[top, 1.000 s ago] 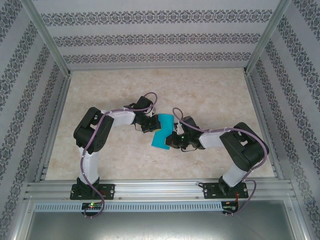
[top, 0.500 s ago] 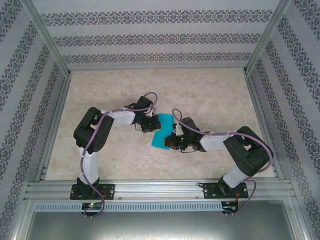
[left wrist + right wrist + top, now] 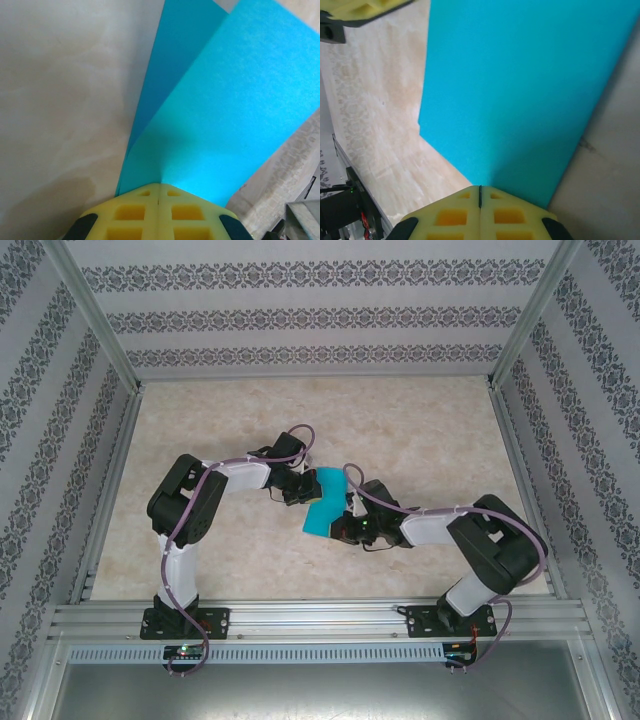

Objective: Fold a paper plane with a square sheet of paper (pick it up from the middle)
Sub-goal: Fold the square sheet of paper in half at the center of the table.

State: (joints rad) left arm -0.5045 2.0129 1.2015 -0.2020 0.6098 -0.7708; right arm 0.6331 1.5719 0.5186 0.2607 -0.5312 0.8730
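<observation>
Up close, the thin blue square paper (image 3: 225, 100) shows two layers; from above, one. The left gripper (image 3: 158, 187) and right gripper (image 3: 480, 189) pinch it; right came nearer.

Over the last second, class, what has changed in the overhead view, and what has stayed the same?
The right arm swung its elbow out to the right, and the right pincer shifted slightly nearer, still at the square sheet of paper. The left pincer stayed put; both stay shut on the sheet.
</observation>
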